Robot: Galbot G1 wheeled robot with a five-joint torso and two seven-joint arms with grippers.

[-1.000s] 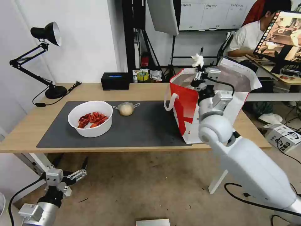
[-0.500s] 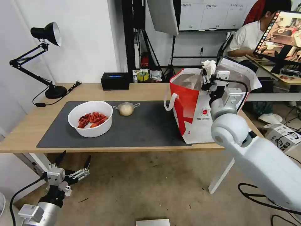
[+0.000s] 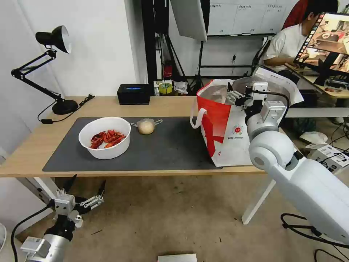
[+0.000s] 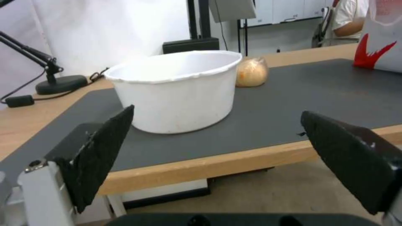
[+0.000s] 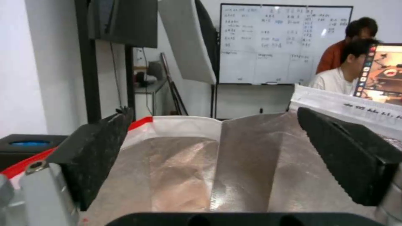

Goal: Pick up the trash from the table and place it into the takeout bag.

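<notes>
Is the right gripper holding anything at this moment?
No, the right gripper is open and empty, with only the foil lining of the takeout bag between its fingers.

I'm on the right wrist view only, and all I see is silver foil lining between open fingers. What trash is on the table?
Observer: The head view shows the white bowl of crayfish shells on the grey mat.
Operator: Anything else?
Observer: The small clear bag with the beige ball lies beside the bowl, on the side toward the takeout bag, where your right hand is.
Operator: Where's the left hand?
Observer: The left hand hangs open in front of the table's front edge.
</notes>
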